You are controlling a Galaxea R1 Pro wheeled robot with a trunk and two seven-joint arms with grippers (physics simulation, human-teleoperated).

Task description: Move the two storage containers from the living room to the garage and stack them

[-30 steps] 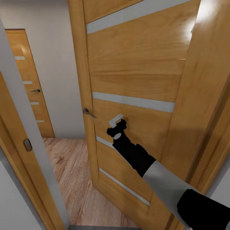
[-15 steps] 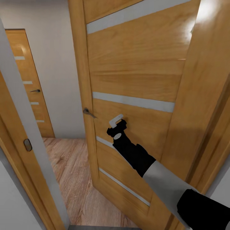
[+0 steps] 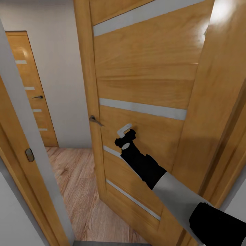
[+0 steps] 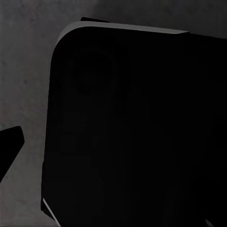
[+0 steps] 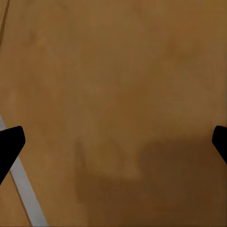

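Note:
The two storage containers are out of view. My right arm reaches forward to a light-wood door [image 3: 143,78] that stands ajar. The right gripper [image 3: 124,131] rests against the door's face, right of its metal handle [image 3: 95,120]. In the right wrist view, the right gripper [image 5: 113,142] is open, its fingertips [image 5: 10,142] wide apart with only the door panel between them. The left gripper [image 4: 113,142] hangs low over the dark grey floor [image 4: 28,56], beside my own black body [image 4: 137,127]. One fingertip [image 4: 9,144] shows far out to the side, so it is open.
Through the gap left of the door lie a wood-plank floor [image 3: 78,191], a white wall [image 3: 58,68] and a second wooden door [image 3: 30,89]. The door frame [image 3: 24,153] stands close on the left and another wooden jamb [image 3: 218,102] on the right.
The right gripper and the door's handle edge have shifted a hair to the right. Otherwise nothing differs.

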